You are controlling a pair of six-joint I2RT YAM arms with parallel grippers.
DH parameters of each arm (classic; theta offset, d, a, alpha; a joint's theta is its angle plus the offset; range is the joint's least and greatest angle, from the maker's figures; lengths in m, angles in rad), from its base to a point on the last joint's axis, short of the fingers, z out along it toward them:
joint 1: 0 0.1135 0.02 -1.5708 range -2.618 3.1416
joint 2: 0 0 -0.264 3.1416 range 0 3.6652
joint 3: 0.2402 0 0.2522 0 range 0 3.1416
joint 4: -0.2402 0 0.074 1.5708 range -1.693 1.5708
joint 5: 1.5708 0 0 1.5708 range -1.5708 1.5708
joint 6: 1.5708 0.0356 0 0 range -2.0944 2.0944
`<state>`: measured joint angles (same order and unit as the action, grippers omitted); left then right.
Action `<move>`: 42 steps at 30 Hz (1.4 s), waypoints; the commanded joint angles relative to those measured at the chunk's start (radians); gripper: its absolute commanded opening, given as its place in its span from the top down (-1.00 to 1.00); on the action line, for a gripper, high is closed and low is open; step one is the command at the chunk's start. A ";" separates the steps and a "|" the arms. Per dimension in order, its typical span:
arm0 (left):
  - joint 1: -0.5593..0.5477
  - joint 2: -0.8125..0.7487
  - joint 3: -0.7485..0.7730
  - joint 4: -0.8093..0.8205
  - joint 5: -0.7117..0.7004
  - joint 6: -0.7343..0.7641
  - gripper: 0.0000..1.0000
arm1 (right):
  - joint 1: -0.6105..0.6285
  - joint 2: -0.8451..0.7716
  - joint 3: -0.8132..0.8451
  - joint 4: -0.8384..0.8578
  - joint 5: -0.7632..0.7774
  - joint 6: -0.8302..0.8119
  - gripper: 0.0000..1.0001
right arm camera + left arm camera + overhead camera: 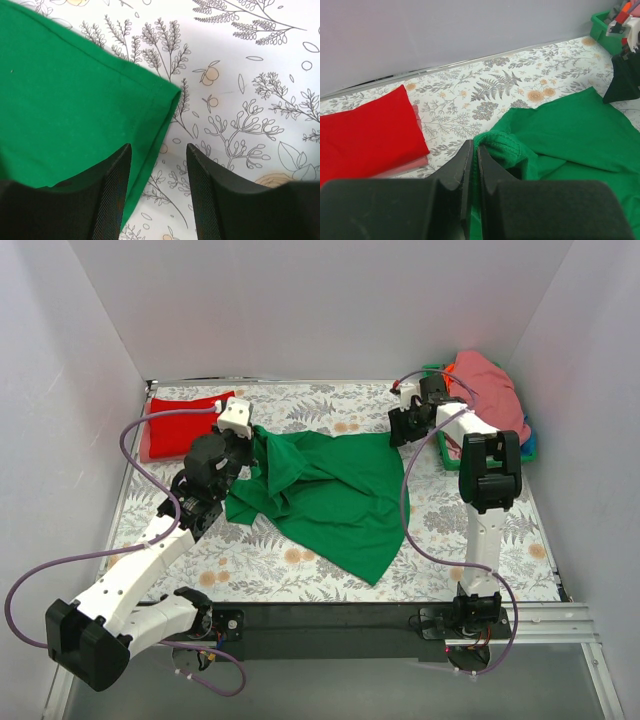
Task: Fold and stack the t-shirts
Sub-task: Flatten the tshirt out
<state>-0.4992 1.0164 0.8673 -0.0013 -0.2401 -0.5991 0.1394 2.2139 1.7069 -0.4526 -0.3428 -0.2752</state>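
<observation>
The green t-shirt (335, 490) lies rumpled in the middle of the floral cloth, one corner pointing to the front. My left gripper (245, 443) is shut on its left edge; in the left wrist view (474, 152) a green hem (502, 145) is pinched between the jaws. My right gripper (400, 432) is open above the shirt's far right corner (165, 97); its jaws straddle the hem, holding nothing. A folded red t-shirt (178, 420) lies at the far left, also in the left wrist view (365, 132). A pink t-shirt (488, 390) is heaped in the basket.
A green plastic basket (527, 450) stands at the far right against the wall. White walls close in the left, back and right sides. The floral cloth (480, 520) covers the table. A black bar (330, 625) runs along the near edge.
</observation>
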 commanded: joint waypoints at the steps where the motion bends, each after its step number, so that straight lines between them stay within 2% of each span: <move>1: 0.005 -0.016 0.053 0.007 -0.013 0.001 1.00 | 0.000 0.046 0.048 -0.049 -0.027 0.022 -0.09; 9: 0.007 -0.006 0.067 0.007 -0.001 -0.010 1.00 | 0.009 0.095 0.054 -0.069 -0.087 0.028 0.06; 11: 0.007 -0.007 0.070 0.007 0.001 -0.014 1.00 | 0.014 0.107 0.056 -0.077 -0.100 0.030 0.18; 15: 0.005 -0.013 0.065 -0.017 0.002 -0.024 1.00 | 0.016 0.116 0.062 -0.093 -0.114 0.028 0.54; 16: 0.007 -0.015 0.064 -0.019 0.002 -0.028 1.00 | 0.016 0.113 0.069 -0.098 -0.111 0.025 0.73; 18: 0.007 -0.024 0.065 -0.020 0.001 -0.031 1.00 | 0.016 0.086 0.074 -0.104 -0.096 0.008 0.97; 22: 0.007 -0.042 0.082 -0.023 -0.010 -0.022 1.00 | 0.017 -0.029 0.065 -0.106 -0.073 -0.033 0.97; 32: 0.007 -0.151 0.202 -0.029 -0.033 0.008 1.00 | 0.017 -0.521 0.006 -0.161 -0.111 -0.126 0.97; 37: 0.005 -0.222 0.295 0.062 0.022 0.042 1.00 | 0.017 -0.725 0.115 -0.193 -0.091 -0.202 0.97; 42: 0.005 -0.274 0.426 0.173 0.041 0.051 1.00 | 0.017 -0.852 0.269 -0.204 -0.029 -0.257 0.97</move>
<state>-0.4992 0.7860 1.1999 0.0360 -0.2230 -0.5720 0.1535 1.4261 1.8923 -0.6464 -0.4129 -0.4728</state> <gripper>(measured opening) 0.026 0.021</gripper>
